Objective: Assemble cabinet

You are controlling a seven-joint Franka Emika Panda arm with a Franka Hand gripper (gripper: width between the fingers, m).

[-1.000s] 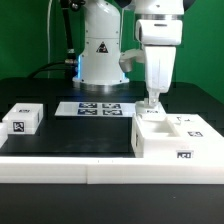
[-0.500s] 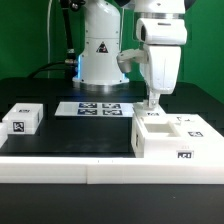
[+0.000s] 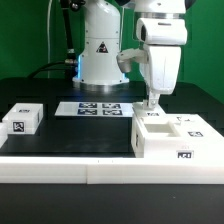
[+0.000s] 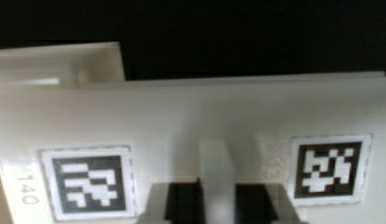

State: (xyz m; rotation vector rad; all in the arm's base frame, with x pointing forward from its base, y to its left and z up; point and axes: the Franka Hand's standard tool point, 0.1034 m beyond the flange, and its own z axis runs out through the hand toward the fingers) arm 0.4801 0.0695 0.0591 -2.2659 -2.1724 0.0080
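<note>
The cabinet (image 3: 176, 137), a large white box with black-and-white tags, stands at the exterior view's right on the black table. My gripper (image 3: 152, 104) points down at its far left corner and holds a separate white lid by its ridge there. In the wrist view the lid (image 4: 190, 105) fills most of the picture, with two tags on either side of a narrow raised white ridge. My gripper (image 4: 220, 196) has its dark fingers (image 4: 181, 204) close together on either side of that ridge, shut on it.
A small white tagged block (image 3: 22, 119) sits at the exterior view's left. The marker board (image 3: 98, 108) lies flat behind the middle. A long white rail (image 3: 100, 171) runs along the table's front edge. The robot's base (image 3: 100, 45) stands behind.
The gripper's body has not visibly tilted, and its tips stayed at the cabinet's corner. The cabinet has not visibly moved.
</note>
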